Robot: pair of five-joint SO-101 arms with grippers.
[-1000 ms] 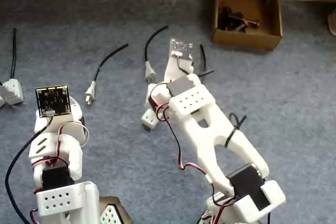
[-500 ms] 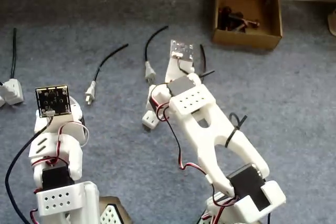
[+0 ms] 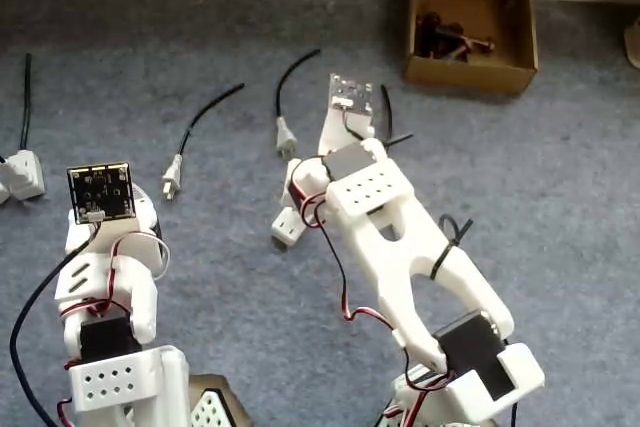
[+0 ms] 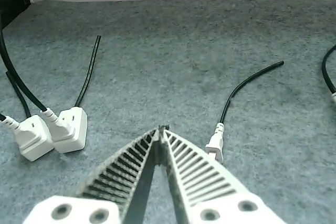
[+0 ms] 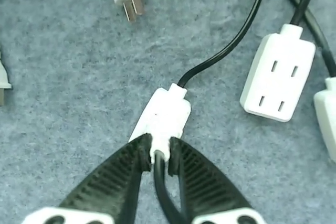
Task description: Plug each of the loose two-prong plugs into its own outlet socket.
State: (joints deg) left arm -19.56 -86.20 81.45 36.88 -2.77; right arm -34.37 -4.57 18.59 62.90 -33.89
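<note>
Along the far edge of the table (image 3: 560, 207), close to its right corner, a cardboard box (image 3: 465, 77) is placed. The grey surface between this box and the near right corner is left free, and free room is also seen in the far left part. Near the left edge, two white socket blocks (image 4: 69, 129) with black cords are laid just beside each other. Two loose plugs are found toward the middle, one (image 3: 172, 179) beyond the left arm and the other (image 3: 285, 135) just beside the wrist of the right arm. Each one has a short black cord which runs toward the far edge.

The right gripper (image 5: 160, 157) is brought to a narrow opening. Its black fingers (image 5: 128, 169) are pressed on both sides of a white plug (image 5: 160, 150), and the black cord of this plug is passed back between them. The front end of the plug is met by the end of a white socket (image 5: 165, 114) (how deep the prongs sit cannot be told). A second socket (image 5: 278, 74), with its slots turned upward, is laid near but apart.

The left gripper (image 4: 160, 129) is held over the near left part of the table. Its ribbed fingers are closed tip against tip, with nothing between them.
</note>
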